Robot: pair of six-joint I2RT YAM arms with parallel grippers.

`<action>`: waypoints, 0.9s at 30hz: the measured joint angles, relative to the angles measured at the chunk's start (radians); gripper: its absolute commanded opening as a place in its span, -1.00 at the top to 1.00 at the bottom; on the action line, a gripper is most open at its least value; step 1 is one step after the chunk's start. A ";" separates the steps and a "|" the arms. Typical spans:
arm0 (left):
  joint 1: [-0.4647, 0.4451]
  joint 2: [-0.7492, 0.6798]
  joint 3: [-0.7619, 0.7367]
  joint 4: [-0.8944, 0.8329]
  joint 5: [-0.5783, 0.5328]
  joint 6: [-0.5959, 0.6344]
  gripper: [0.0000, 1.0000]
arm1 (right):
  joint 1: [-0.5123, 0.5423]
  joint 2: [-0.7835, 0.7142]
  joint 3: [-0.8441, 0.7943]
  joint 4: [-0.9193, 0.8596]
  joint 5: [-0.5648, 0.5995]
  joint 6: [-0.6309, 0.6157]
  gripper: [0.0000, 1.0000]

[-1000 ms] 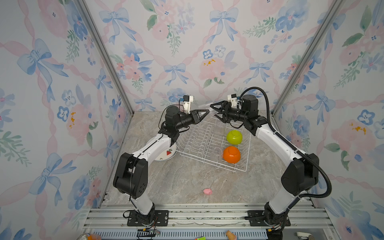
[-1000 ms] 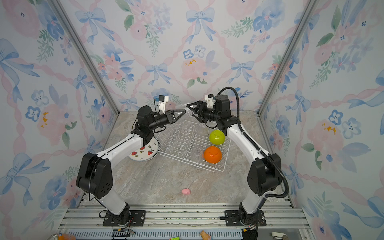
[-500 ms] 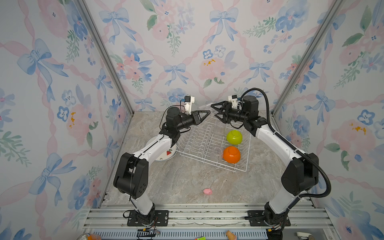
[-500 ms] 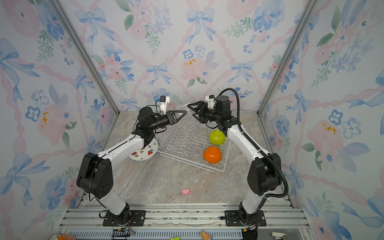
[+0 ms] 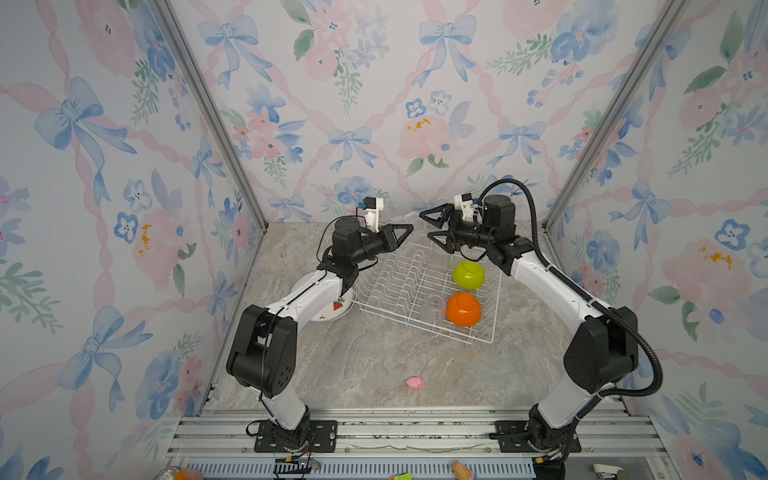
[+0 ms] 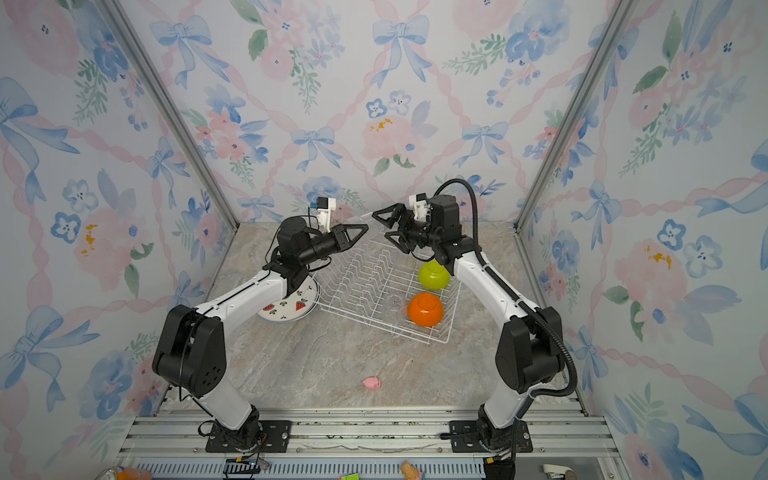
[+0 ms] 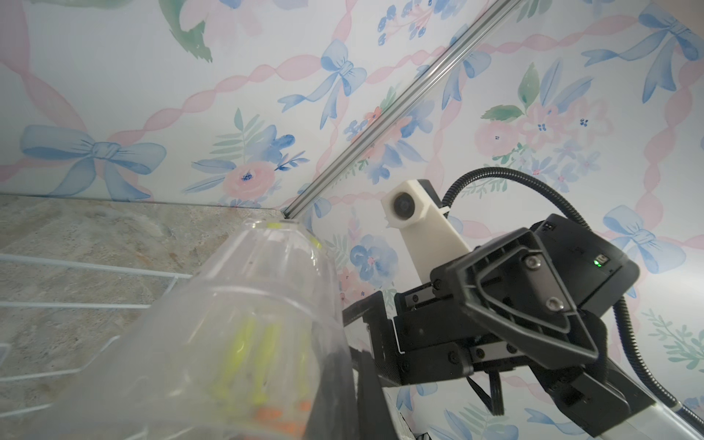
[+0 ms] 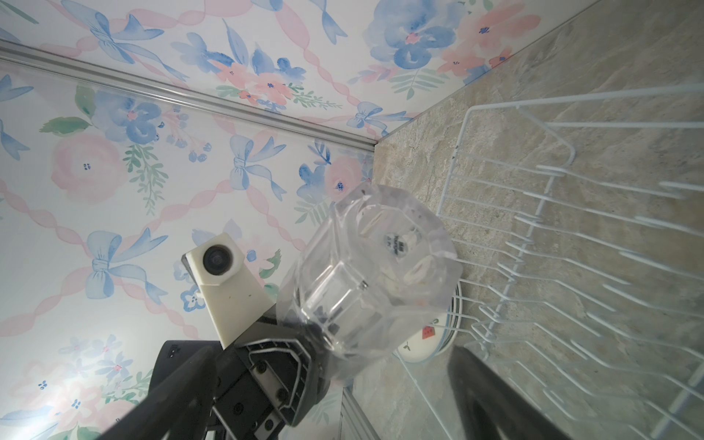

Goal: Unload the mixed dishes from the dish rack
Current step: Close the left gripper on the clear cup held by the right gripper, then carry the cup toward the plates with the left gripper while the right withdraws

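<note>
Over dish rack point(image 5: 399, 282) far corner, left gripper point(image 5: 409, 227) pinches clear glass point(image 8: 373, 282) by its wall; right gripper point(image 5: 424, 225) spread just beside it; one-wall pinch may slip, dropping glass onto wires; right jaw could clip it.

Count:
- dish rack point(image 5: 399, 278) ×1
- Bowls ×2, both in the rack's right side: lime-green bowl point(image 5: 468, 274) far, orange bowl point(image 5: 463, 309) near
- Clear glasses ×2: rack glass point(image 5: 434, 301) just left of the orange bowl, held glass point(image 8: 373, 274) in the left gripper point(image 5: 405, 230)
- plate stack point(image 6: 291, 309) ×1, left of the rack; more than one rim shows, exact plate count unclear
- pink toy point(image 5: 415, 382) ×1, near
</note>
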 measured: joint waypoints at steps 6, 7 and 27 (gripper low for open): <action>0.009 0.000 0.000 -0.021 -0.014 0.006 1.00 | -0.002 -0.022 -0.002 -0.054 0.031 -0.061 -0.94; 0.014 0.000 0.000 -0.029 -0.015 0.009 1.00 | -0.002 -0.027 -0.003 -0.068 0.039 -0.076 -0.93; 0.489 0.047 0.182 -0.785 -0.460 0.242 1.00 | -0.005 -0.167 -0.087 -0.368 0.283 -0.391 -0.93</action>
